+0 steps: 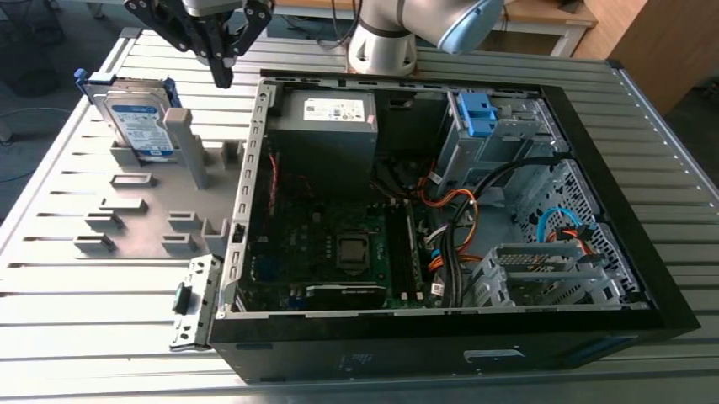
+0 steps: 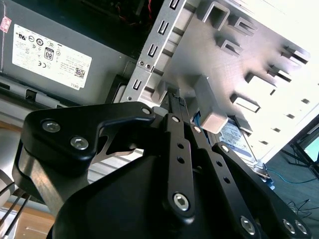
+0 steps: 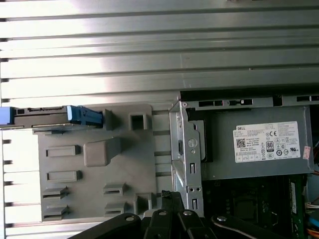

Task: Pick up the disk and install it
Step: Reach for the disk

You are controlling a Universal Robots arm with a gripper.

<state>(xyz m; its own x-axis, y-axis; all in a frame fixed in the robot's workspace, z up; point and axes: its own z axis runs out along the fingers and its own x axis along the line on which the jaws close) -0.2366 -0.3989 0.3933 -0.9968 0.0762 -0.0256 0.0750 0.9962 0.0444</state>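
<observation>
While the end effector (image 1: pixel 224 77) hangs clenched and empty above the desk (image 1: pixel 101 311), the disk (image 1: pixel 137 118) stands on edge in the grey holder (image 1: pixel 146 202), at its eight o'clock in the exterior view. A good grasp wants it released wide, squared to the disk's flat faces, then a straight lift.

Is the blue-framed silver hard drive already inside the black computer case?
No, the drive stands upright in the grey slotted holder outside the case.
</observation>
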